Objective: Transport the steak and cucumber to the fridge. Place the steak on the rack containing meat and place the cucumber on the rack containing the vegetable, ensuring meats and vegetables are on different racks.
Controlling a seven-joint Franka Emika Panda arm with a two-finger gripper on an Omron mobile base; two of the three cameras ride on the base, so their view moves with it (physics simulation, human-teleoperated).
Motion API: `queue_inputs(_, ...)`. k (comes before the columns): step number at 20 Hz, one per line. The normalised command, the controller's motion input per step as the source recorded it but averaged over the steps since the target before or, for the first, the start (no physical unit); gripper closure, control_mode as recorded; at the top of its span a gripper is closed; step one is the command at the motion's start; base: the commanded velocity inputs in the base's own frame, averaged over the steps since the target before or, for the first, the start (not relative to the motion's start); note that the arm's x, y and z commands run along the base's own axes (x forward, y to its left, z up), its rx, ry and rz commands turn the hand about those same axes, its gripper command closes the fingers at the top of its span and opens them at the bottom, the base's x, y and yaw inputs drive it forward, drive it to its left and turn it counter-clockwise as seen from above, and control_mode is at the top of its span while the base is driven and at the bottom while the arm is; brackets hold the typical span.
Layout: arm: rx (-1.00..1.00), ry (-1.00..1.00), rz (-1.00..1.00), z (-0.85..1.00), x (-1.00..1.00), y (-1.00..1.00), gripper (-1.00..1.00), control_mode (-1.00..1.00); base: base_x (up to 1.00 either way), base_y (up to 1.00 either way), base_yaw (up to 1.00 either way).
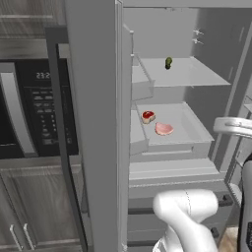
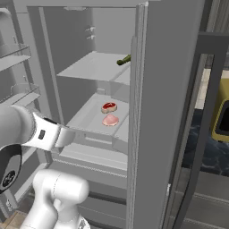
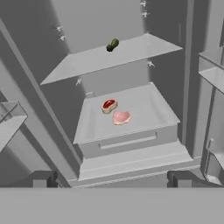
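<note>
I am looking into the open fridge (image 1: 206,29) with the gripper (image 3: 113,180) hanging in front of it. In the hand view its 2 dark fingertips are standing wide apart, with nothing between them, so I am carrying nothing.

The steak (image 3: 109,105), dark red with a paler edge, is lying flat on the lower rack (image 3: 148,109), toward the back left. A paler pink piece of meat (image 3: 121,117) is lying just beside it at about 4 o'clock, and I cannot tell whether the 2 are touching. I am reading that as the meat rack, so I am counting the steak's half of the job as done.

Straight up at 12 o'clock from the meats, the upper rack (image 3: 131,54) is holding a small green cylinder, which I am taking for the vegetable that was already there, not the cucumber. It is lying near the back of that rack, well apart from the meat below. It is too small for me to be sure, and I cannot tell whether another vegetable is lying close by it.

If that reading is right, meat and greens are sitting on 2 different racks but only the steak is in place. I am judging the task as half done, with the cucumber still to be fetched and put on the upper rack
</note>
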Motion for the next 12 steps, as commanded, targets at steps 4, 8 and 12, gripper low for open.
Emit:
queue_inputs(4, -0.04, -0.05, 0.00, 0.25, -0.11, 0.15, -1.00, -1.00, 0.00, 0.00, 0.00)
queue_inputs(8, -0.04, -0.03, 0.00, 0.13, -0.06, 0.14, -1.00, -1.00, 0.00, 0.00, 0.00)
queue_inputs(12, 0.00, 0.00, 0.00, 0.00, 0.00, 0.00, -1.00, 1.00, -0.84, 0.18, 0.00)
